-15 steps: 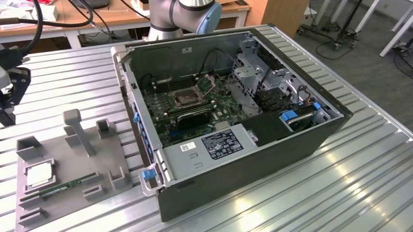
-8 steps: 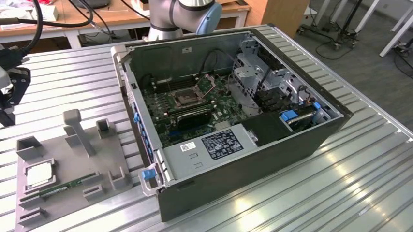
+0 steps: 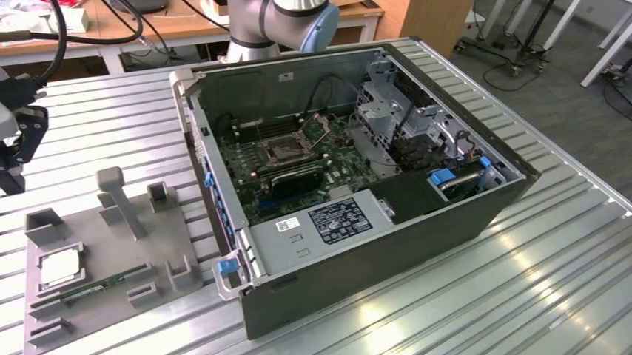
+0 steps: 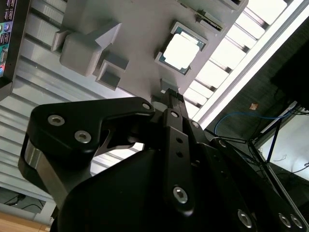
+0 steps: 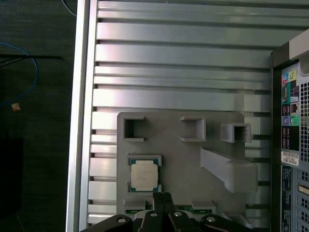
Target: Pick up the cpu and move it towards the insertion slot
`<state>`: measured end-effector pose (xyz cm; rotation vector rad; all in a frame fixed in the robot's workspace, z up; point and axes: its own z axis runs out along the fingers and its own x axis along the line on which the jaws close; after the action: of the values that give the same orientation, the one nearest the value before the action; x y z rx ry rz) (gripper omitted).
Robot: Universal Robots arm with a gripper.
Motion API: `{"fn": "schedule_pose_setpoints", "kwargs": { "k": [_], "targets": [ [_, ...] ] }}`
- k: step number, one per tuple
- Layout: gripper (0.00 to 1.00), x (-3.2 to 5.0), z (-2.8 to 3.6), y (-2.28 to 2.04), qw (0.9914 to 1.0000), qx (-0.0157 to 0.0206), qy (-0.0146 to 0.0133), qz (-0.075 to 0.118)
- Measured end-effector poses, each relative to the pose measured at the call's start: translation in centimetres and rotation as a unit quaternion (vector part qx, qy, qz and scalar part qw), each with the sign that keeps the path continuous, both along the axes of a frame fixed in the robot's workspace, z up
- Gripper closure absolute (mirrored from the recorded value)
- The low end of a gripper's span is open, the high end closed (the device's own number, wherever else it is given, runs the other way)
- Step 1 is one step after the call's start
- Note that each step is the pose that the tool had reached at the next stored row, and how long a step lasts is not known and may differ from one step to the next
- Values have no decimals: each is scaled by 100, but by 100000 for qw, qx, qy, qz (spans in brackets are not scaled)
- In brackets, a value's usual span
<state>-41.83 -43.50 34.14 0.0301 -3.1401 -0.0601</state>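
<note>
The cpu (image 3: 58,265) is a small silver-grey square lying flat in a pocket of the grey fixture plate (image 3: 99,255), at the exterior view's lower left. It also shows in both wrist views (image 5: 144,174) (image 4: 181,47). My black gripper (image 3: 12,174) hangs above the table at the exterior view's far left, well above the plate. Its two thin fingertips (image 5: 162,199) are pressed together with nothing between them, pointing toward the cpu's edge. The insertion slot (image 3: 286,151) is a dark square socket with a silver bracket on the motherboard inside the open case.
The open computer case (image 3: 395,244) stands on the ribbed metal table (image 3: 553,274), and its rear panel (image 5: 292,121) borders the plate. The plate carries upright grey blocks (image 3: 117,200) (image 5: 229,169) and a green memory stick (image 3: 94,288). The table edge (image 5: 79,116) lies close to the plate.
</note>
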Motion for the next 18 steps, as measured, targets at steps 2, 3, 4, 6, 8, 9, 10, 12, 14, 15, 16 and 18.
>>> {"fn": "schedule_pose_setpoints", "kwargs": {
  "k": [2, 3, 4, 6, 8, 9, 10, 12, 14, 15, 16, 18],
  "targets": [
    [89, 0, -23, 0, 100000, -1, 1, -1],
    [89, 0, -36, 0, 100000, -1, 2, -2],
    [89, 0, -49, 0, 100000, -2, 2, 1],
    [89, 0, -70, 0, 100000, -3, 3, -3],
    [89, 0, -91, 0, 100000, -2, 4, -2],
    [89, 0, -102, 0, 100000, -1, 3, 0],
    [89, 0, -113, 0, 100000, -4, 5, 0],
    [89, 0, -137, 0, 100000, -1, 2, 0],
    [89, 0, -158, 0, 100000, 0, 1, -1],
    [89, 0, -167, 0, 100000, -6, 8, 1],
    [89, 0, -177, 0, 100000, -1, 2, -2],
    [89, 0, -193, 0, 100000, -2, 3, -2]
  ]
}}
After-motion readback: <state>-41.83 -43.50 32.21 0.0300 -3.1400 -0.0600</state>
